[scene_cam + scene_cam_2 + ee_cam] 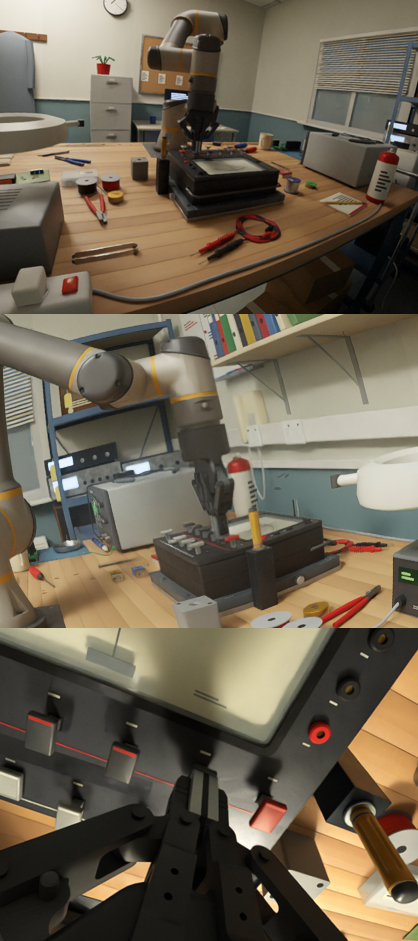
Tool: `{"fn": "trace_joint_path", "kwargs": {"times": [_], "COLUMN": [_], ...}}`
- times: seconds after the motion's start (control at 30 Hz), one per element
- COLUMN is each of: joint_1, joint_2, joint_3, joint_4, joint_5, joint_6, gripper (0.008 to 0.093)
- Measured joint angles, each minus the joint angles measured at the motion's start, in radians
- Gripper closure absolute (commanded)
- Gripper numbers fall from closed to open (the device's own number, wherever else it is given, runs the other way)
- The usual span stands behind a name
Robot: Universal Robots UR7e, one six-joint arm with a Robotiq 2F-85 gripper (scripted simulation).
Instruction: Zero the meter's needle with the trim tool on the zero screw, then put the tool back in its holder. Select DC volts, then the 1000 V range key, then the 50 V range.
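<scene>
One key in the meter's upper key row is hidden under my fingertips. My gripper is closed and empty, pointing straight down onto that key on the black meter. A red key sits just to one side of it, and two dark keys with red stripes to the other. The meter's pale dial window lies beyond the keys. The yellow-handled trim tool stands upright in its black holder at the meter's side.
A grey block stands near the holder, with wire spools and red pliers beyond it. Red and black test probes lie in front of the meter. A grey instrument box and a white bottle stand on the meter's far side.
</scene>
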Motion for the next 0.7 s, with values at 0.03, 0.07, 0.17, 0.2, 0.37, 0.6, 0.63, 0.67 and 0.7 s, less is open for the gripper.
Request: {"fn": "trace_joint_path", "kwargs": {"times": [0.03, 0.07, 0.17, 0.2, 0.37, 0.6, 0.63, 0.67, 0.7], "joint_1": [0.000, 0.000, 0.000, 0.000, 0.000, 0.000, 0.000, 0.000, 0.000], "joint_2": [0.000, 0.001, 0.002, 0.003, 0.005, 0.008, 0.009, 0.009, 0.009], "joint_3": [0.000, 0.001, 0.002, 0.002, 0.004, 0.007, 0.007, 0.007, 0.008], "joint_4": [-0.001, -0.002, -0.004, -0.005, -0.009, -0.014, -0.015, -0.016, -0.017], "joint_5": [0.000, 0.000, 0.000, 0.000, 0.000, 0.000, 0.000, 0.000, 0.000], "joint_6": [0.000, 0.000, 0.000, 0.000, 0.000, 0.000, 0.000, 0.000, 0.000], "gripper": [0.0934, 0.0934, 0.0934, 0.0934, 0.0934, 0.0934, 0.0934, 0.0934, 0.0934]}}
